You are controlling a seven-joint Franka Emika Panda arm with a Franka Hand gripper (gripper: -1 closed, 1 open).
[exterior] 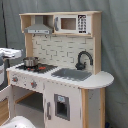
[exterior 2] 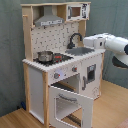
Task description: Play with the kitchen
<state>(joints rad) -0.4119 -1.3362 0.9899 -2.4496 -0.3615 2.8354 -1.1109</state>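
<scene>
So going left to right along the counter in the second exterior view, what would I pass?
Pot → black hob → black faucet → grey sink → the robot's white arm, which reaches in from the second exterior view's right.

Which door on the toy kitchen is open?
The oven door under the hob hangs open, swung forward in the second exterior view. The tall door under the sink and the microwave door up top are shut.
</scene>
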